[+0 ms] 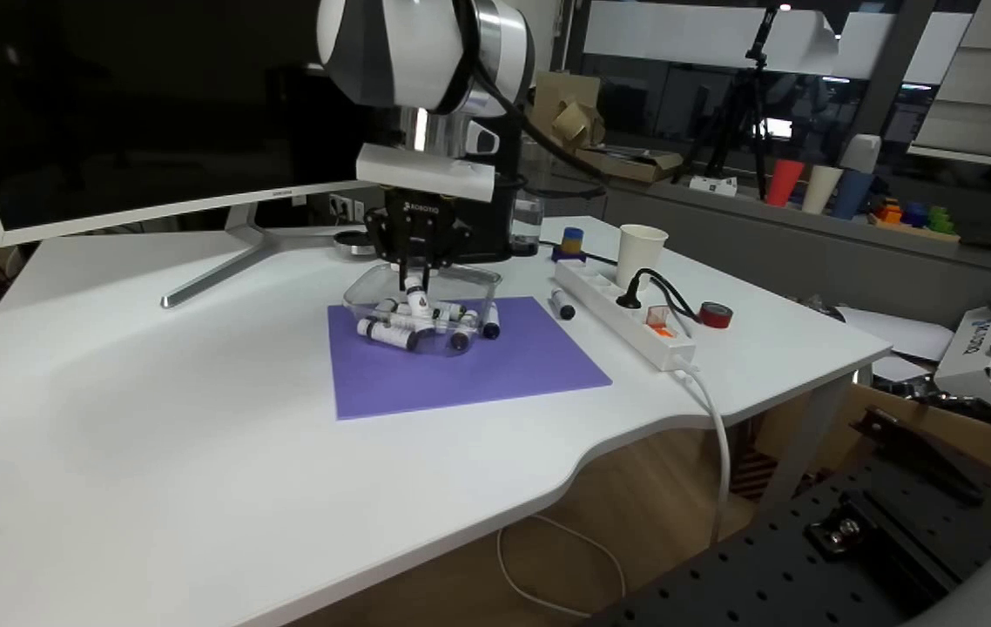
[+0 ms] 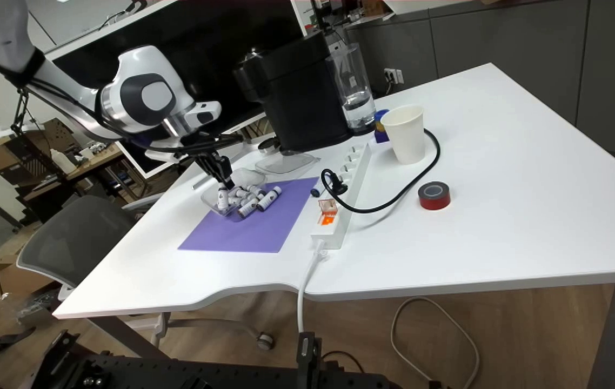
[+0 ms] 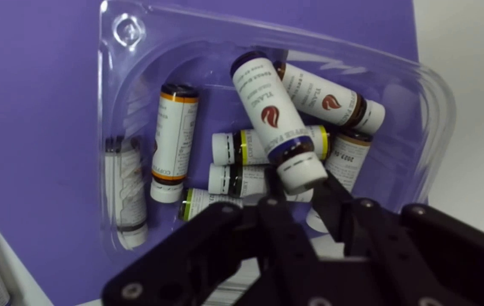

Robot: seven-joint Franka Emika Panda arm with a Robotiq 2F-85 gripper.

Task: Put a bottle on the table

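One white table, purple mat on top, brown floor beneath

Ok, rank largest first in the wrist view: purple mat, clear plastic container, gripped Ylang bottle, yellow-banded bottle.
Purple mat, partly cropped
Clear plastic container
Gripped Ylang bottle, yellow-banded bottle: unranked; the gripped one seems nearer

the white table below me, curved at its front edge.
directly on it i see a purple mat lying flat, one bottle on its side between mat and power strip, a paper cup standing near the strip, a red-and-black tape roll, a monitor stand and a black machine farther back.
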